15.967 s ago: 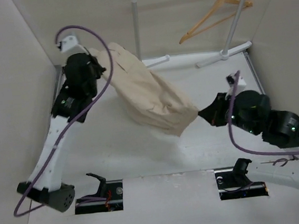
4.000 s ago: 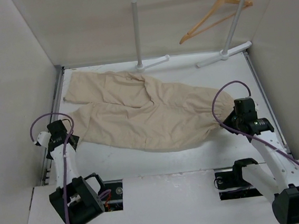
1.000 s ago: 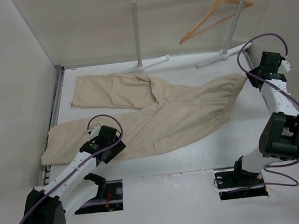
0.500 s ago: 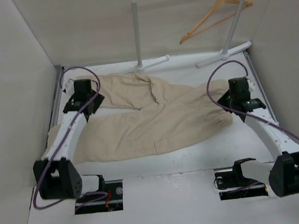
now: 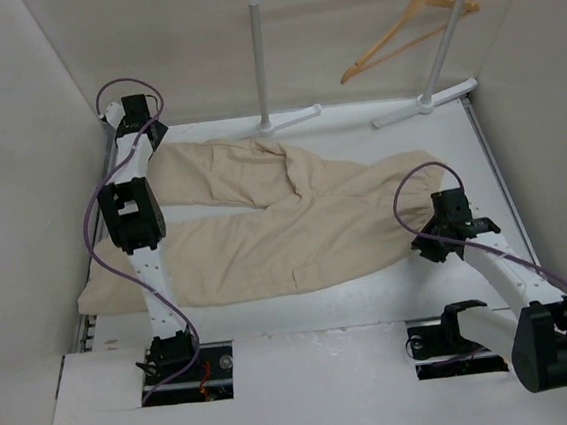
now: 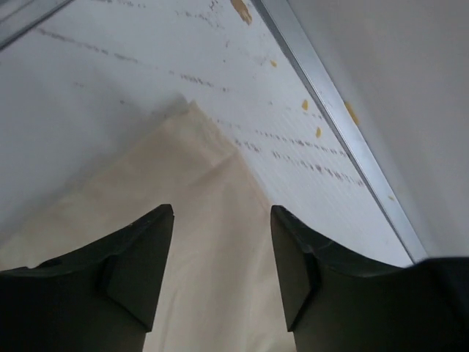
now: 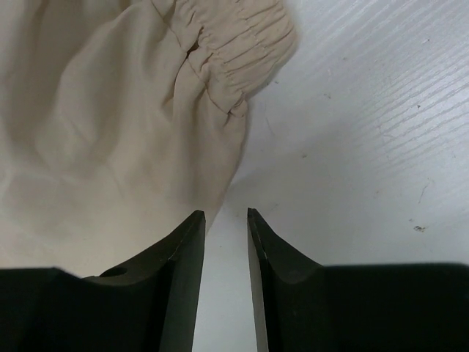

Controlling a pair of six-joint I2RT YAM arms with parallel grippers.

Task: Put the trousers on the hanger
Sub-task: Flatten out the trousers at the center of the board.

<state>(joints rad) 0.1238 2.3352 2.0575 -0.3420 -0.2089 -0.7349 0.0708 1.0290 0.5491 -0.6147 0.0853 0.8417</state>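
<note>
Trousers (image 5: 294,221), one; hanger (image 5: 391,29), one.

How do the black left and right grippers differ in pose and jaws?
Left gripper jaws stand wide; right gripper jaws are nearly together. Left hangs over a leg-hem corner of the beige cloth trousers at the far left; right sits beside their gathered waist. Both hold nothing.

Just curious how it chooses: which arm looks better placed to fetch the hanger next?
Probably the right. The hanger hangs far right, and the right hand sits open on that side beside the trousers; the left hand is in the far left corner.
</note>
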